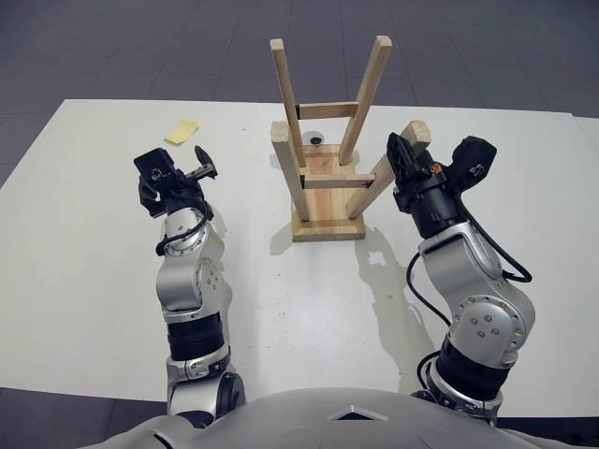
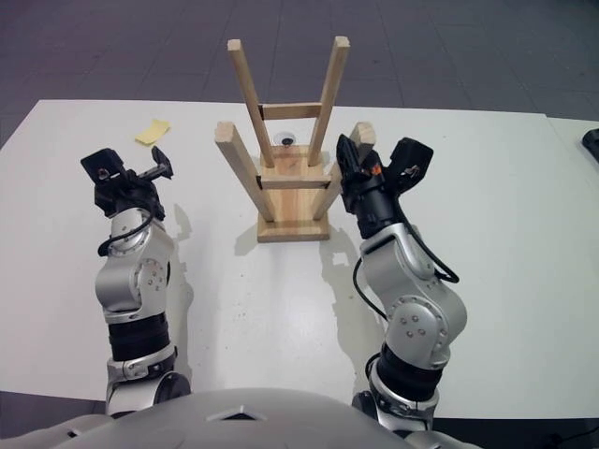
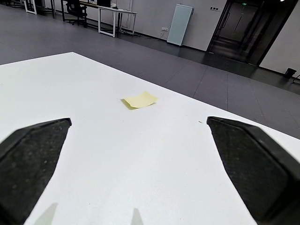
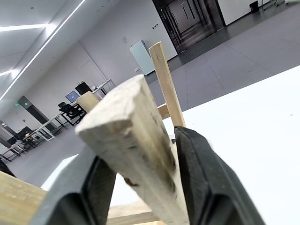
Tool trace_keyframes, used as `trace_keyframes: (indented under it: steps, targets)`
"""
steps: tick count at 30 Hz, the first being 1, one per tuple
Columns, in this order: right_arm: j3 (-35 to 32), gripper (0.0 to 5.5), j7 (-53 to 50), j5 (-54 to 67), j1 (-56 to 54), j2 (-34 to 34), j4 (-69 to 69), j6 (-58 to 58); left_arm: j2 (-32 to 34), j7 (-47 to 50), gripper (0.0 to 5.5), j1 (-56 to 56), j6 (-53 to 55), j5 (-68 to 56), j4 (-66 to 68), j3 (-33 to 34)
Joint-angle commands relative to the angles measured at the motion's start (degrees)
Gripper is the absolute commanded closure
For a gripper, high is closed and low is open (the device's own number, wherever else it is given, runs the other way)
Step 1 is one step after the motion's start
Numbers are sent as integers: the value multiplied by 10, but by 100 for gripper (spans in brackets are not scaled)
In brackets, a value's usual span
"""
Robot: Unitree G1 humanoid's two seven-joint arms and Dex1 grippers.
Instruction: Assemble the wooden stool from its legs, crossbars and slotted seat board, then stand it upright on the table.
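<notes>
- right pincer (image 4: 150,173) closing on the top end of the near right leg (image 1: 415,133) of the stool (image 1: 328,178); the forearm rises steeply, elbow bent, just right of the stool.
- stool stands upside down on the bench (image 1: 94,234), seat board (image 1: 328,227) flat down, legs up, crossbars (image 1: 328,110) between them.
- left pincer (image 1: 180,168) spread wide, holding nothing, raised on an upright forearm well left of the stool.
- yellow note (image 1: 182,130) lies left of the stool.

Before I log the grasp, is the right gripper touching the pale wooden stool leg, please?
Touching: the right wrist view shows the right gripper with one of its black fingers against one side of the pale wooden stool leg.
</notes>
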Motion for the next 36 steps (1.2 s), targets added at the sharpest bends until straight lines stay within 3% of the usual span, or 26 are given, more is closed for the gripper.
trace_keyframes:
  steps: [1,8,13,18,23,29,36]
  targets:
    - [-49,393,-52,107,14,57,44,-6,-25,6,10,3,1,2,4,-4]
    - [-110,417,-203,338,34,94,173,-101,-22,6,10,-1,10,1,6,-6]
    - [-122,439,-269,387,56,65,289,-143,-18,1,10,-11,15,0,13,-9]
    - [-125,438,-262,405,50,45,389,-189,-11,-10,10,-24,23,-8,30,-6]
    - [-124,303,-247,415,54,42,432,-214,-8,-22,10,-44,41,-24,46,11]
    - [-114,245,-223,436,77,38,395,-201,-1,-38,10,-57,47,-28,52,13]
    - [-74,164,-221,503,143,-29,276,-113,-11,-35,10,-49,40,-28,44,20]
